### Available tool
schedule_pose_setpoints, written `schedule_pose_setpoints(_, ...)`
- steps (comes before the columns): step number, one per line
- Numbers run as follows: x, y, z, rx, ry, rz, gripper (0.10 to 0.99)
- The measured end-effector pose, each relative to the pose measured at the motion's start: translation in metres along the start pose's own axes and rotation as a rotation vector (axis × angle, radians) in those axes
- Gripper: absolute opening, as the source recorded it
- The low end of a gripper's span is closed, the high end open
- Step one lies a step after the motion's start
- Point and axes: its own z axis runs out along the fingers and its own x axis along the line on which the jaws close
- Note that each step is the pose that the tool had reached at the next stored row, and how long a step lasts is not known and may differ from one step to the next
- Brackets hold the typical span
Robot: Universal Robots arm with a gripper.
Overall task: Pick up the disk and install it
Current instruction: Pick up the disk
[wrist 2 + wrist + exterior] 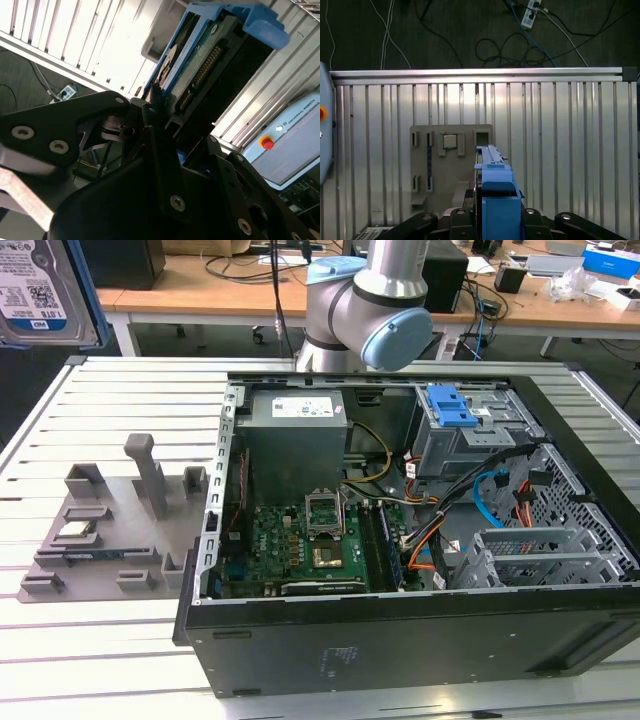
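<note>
The flat rectangular silver metal disk (40,290) with a white, blue-banded label sits in its blue plastic bracket, lifted clear of the table. It shows large at the far left corner of the exterior view. In the first wrist view the disk (492,170) stands on edge between the black fingers (462,220) of the gripper (495,217), which are closed against the bracket's two sides. The second wrist view shows the disk's (200,65) green circuit-board face and connector row, with the gripper (187,145) clamped on its nearer end.

Directly below the held disk, in the first wrist view, lies a flat grey plastic fixture plate (420,165) on the ribbed aluminium table (560,150). A small square silver chip (450,141) rests in one of its pockets. In the exterior view that plate (100,560) is on the exterior view's left, the chip (78,533) at its near left part.

Just beside it to the exterior view's right lies the open black computer case (400,650). Inside are a large grey power supply box (295,430) at the far side, a green motherboard (300,540) nearer, and a grey metal drive cage (530,555) at the near right. The grey and pale blue robot arm (370,310) rises behind the case.
</note>
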Motion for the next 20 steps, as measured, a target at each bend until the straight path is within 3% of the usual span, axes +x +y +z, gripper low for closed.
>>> schedule_pose_setpoints(5, 0.0, 0.0, -0.0067, 0.0, 0.0001, 0.0, 0.365)
schedule_pose_setpoints(14, 0.0, -0.0018, -0.0069, 0.0, -0.0019, 0.0, 0.365)
schedule_pose_setpoints(16, -0.0002, -0.0075, -0.0071, 0.0, -0.0019, 0.0, 0.365)
schedule_pose_setpoints(19, -0.0004, -0.0228, -0.0073, 0.0, -0.0019, 0.0, 0.365)
schedule_pose_setpoints(20, -0.0006, -0.0319, -0.0075, -0.001, -0.0019, 0.0, 0.365)
